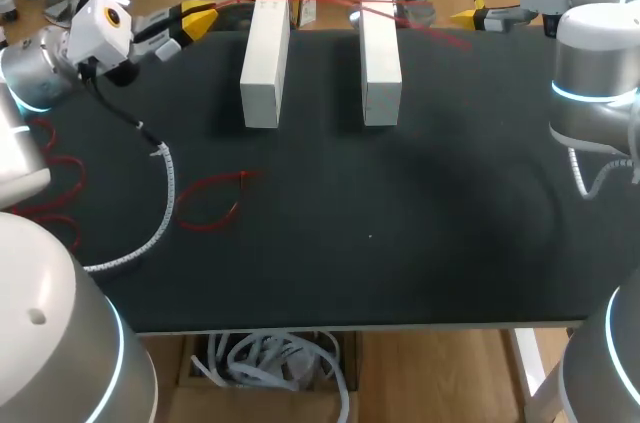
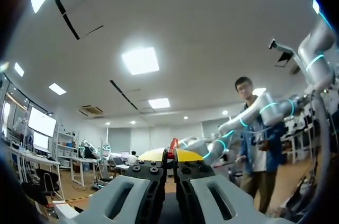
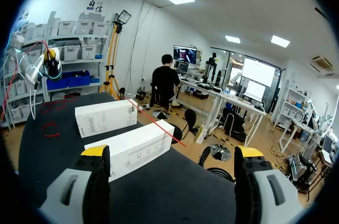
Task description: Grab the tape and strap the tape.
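Note:
A thin red tape (image 1: 430, 31) runs across the far ends of two white boxes, the left box (image 1: 265, 58) and the right box (image 1: 380, 53), near the table's back edge. My left gripper (image 1: 203, 18) is beyond the left box at the back left, shut on the tape's end; in the left wrist view the red tape (image 2: 172, 146) sticks out between the closed yellow tips (image 2: 172, 155). My right gripper (image 3: 172, 152) stands open at the back right, nothing between its fingers. Ahead of it are both boxes (image 3: 135, 147) and the tape (image 3: 159, 124).
A loose red loop (image 1: 212, 201) lies on the black table (image 1: 400, 243) left of the middle. More red strands (image 1: 55, 178) lie at the left edge. My left arm's white coiled cable (image 1: 160, 203) hangs down over the table's left part.

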`<state>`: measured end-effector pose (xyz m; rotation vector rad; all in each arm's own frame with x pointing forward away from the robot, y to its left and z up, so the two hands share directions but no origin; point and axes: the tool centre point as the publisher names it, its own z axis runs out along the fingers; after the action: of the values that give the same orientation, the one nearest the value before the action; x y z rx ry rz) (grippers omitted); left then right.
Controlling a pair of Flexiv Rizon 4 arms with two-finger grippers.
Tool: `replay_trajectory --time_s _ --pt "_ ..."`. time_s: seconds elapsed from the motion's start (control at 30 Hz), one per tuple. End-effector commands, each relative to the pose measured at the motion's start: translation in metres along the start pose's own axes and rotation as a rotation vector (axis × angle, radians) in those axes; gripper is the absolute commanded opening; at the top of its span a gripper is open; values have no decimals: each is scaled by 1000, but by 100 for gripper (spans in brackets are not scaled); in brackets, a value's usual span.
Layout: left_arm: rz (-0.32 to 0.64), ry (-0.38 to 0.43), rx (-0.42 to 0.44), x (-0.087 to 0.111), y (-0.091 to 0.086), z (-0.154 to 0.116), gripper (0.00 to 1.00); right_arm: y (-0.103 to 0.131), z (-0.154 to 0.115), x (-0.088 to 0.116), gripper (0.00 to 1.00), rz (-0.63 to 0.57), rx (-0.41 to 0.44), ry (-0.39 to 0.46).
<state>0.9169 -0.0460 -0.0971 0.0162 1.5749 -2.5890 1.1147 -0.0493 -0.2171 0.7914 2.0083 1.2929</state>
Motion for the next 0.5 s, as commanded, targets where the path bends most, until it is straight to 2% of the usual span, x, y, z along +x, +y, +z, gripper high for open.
replay_trajectory --time_s 0.03,0.3,0.5 --pt "-19 45 6 -8 -6 11 0 0 0 0 100 0 2 1" --pt "-36 59 0 8 -24 29 0 0 0 0 100 0 2 1" --pt "-50 6 20 27 -37 36 0 0 0 0 100 0 2 1"
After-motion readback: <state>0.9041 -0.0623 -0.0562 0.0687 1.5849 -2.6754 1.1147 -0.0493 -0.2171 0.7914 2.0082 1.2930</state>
